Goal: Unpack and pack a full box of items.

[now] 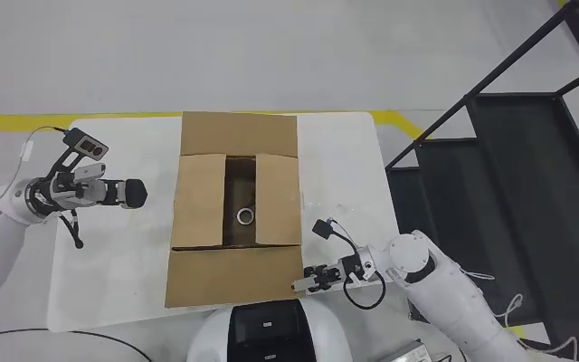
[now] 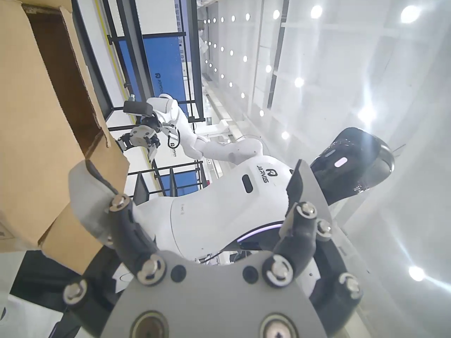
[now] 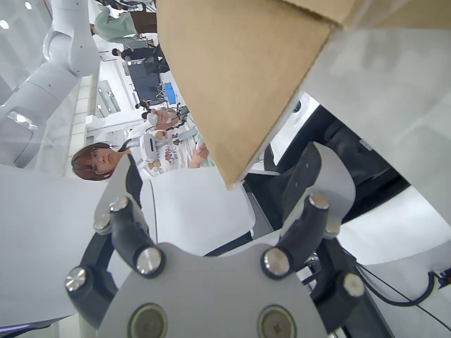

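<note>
A brown cardboard box (image 1: 239,210) stands mid-table with its near and far flaps folded outward and its side flaps folded inward. Down in its dark opening lies a small grey ring-shaped item (image 1: 245,215). My right gripper (image 1: 301,282) is at the right corner of the near flap (image 1: 235,276). It is open, and in the right wrist view that flap's corner (image 3: 232,82) pokes between the two spread fingers of the right gripper (image 3: 218,174). My left gripper (image 1: 134,193) hovers left of the box, a short gap from the left flap (image 1: 199,199). The left gripper (image 2: 193,184) is open and holds nothing, with the box wall (image 2: 31,124) beside it.
The white table (image 1: 118,271) has bare room left of the box and a narrower strip on its right (image 1: 344,172). Black metal stairs (image 1: 488,172) stand just past the table's right edge.
</note>
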Controlling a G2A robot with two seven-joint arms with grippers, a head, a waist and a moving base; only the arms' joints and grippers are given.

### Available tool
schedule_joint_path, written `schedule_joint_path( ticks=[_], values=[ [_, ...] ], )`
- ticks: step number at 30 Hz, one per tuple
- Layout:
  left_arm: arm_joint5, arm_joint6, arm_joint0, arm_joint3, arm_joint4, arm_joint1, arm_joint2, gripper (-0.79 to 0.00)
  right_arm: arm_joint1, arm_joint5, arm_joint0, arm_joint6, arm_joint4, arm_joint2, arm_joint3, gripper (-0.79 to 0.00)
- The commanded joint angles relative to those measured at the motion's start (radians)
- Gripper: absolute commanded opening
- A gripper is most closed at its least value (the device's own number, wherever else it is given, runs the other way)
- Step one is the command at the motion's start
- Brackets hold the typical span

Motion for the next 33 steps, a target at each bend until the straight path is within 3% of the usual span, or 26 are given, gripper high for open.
schedule_joint_path(
  ticks=[1, 10, 19, 28, 33],
  values=[
    [0.000, 0.000, 0.009, -0.007, 0.008, 0.002, -0.015, 0.000, -0.005, -0.014, 0.008, 0.016, 0.083, -0.020, 0.006, 0.000],
    [0.000, 0.000, 0.055, -0.018, 0.011, 0.008, -0.092, 0.000, -0.014, -0.034, 0.021, 0.115, 0.334, -0.062, -0.050, 0.000],
    [0.000, 0.000, 0.083, -0.055, 0.026, 0.005, -0.122, 0.000, -0.038, -0.086, 0.146, 0.011, 0.455, -0.060, 0.011, 0.000],
    [0.000, 0.000, 0.109, -0.176, 0.091, 0.022, -0.104, 0.000, -0.067, -0.084, 0.300, -0.122, 0.334, -0.115, 0.162, 0.000],
    [0.000, 0.000, 0.103, -0.224, 0.183, 0.027, -0.046, 0.000, -0.080, -0.083, 0.344, -0.159, 0.296, -0.144, 0.215, 0.000]
  ],
)
